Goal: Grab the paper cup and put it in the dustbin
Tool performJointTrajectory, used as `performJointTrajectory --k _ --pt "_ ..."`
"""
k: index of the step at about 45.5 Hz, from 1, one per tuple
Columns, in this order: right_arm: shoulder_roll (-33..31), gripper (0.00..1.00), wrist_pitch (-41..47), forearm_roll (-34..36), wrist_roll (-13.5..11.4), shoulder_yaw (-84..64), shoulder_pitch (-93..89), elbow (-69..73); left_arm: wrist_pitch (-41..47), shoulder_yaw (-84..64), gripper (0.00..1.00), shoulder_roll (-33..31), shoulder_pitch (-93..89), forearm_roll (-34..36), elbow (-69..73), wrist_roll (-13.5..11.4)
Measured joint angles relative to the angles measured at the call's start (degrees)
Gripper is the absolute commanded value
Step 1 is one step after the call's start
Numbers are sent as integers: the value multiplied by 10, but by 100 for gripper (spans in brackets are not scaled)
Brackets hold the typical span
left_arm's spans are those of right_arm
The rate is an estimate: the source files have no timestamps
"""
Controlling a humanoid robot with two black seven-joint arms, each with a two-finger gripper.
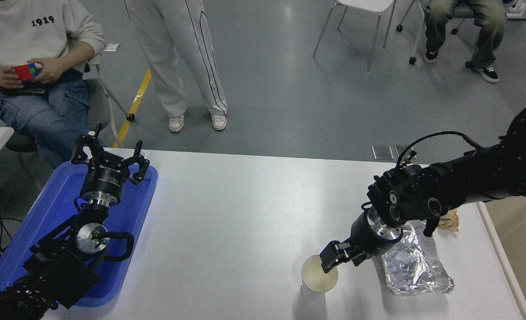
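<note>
Only one clear read here: "1919" in dark numerals on the chest of a pale sweatshirt (31, 31), worn by the person seated at about ten o'clock beyond the table (245, 213). There's small white lettering on the body of the left tool (109, 153), but it's too tiny to make out.

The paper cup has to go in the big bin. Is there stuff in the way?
Yes. The foil tray lies on the table between the paper cup and the dustbin at the right edge, with a crumpled paper ball behind it. The right gripper would probably have to lift the cup over them.
</note>
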Motion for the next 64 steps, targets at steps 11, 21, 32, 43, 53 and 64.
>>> performJointTrajectory --k 11,21,32,43,53,64 --pt "9 28 -4 4 0 2 -21 -13 0 0 100 0 0 0 0 0" --pt "12 0 -2 5 1 6 -29 -15 0 0 100 0 0 0 0 0" --pt "13 0 2 17 1 7 -30 -15 0 0 100 0 0 0 0 0" --pt "12 0 4 29 1 7 -25 -14 0 0 100 0 0 0 0 0" --pt "-1 0 28 33 2 0 7 -6 0 0 100 0 0 0 0 0" --pt "-26 0 119 35 2 -14 86 -1 0 0 100 0 0 0 0 0"
